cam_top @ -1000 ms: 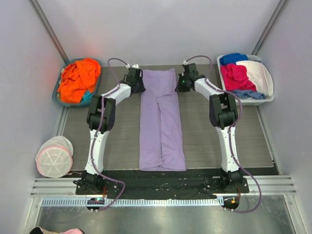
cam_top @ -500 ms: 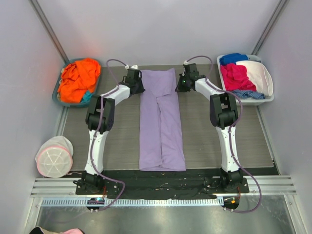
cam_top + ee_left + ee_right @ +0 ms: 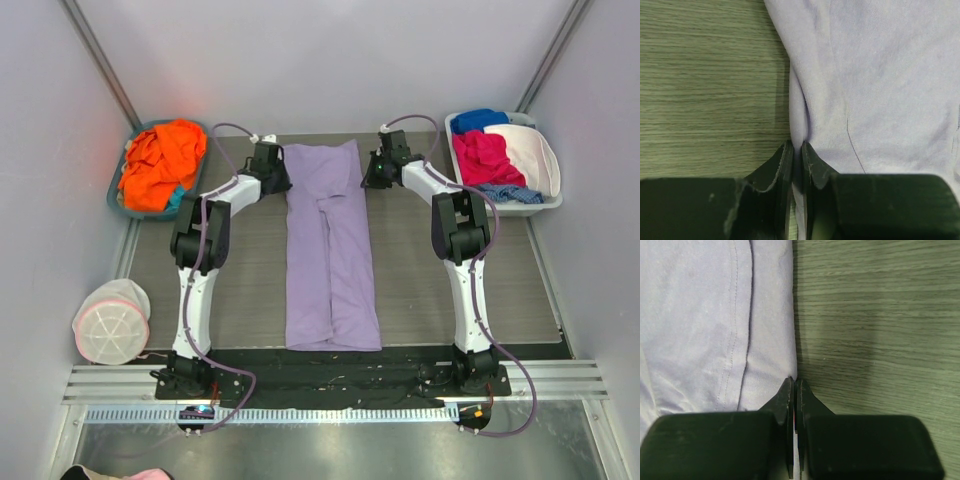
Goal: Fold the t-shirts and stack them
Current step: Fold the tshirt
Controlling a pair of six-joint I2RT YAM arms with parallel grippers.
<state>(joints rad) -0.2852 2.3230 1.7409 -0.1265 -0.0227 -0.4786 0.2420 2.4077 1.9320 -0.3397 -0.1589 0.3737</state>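
Since 1.0 s ago: the left gripper point(image 3: 795, 149) has shifted slightly outward to the left. The right gripper point(image 3: 794, 383) has edged a little outward too. The lavender shirt's far left edge has been pulled slightly to the left.

Lavender shirt: lies flat in a long narrow strip down the middle of the table between the arms, both sides folded in, with the seam visible along the centre.

Left gripper: at the shirt's left edge near the far end. Jaws nearly closed, with a fold of lavender cloth pinched between them.

Right gripper: at the shirt's right edge, opposite the left one. Jaws closed to a hairline, and the folded edge runs into the tips; it appears nipped.

Orange shirt point(image 3: 160, 165): heaped in the blue bin point(image 3: 113, 197) at far left, with a teal shirt point(image 3: 178, 199) showing beneath it.

White basket point(image 3: 545, 207): at far right, holding pink, blue and white cloth.
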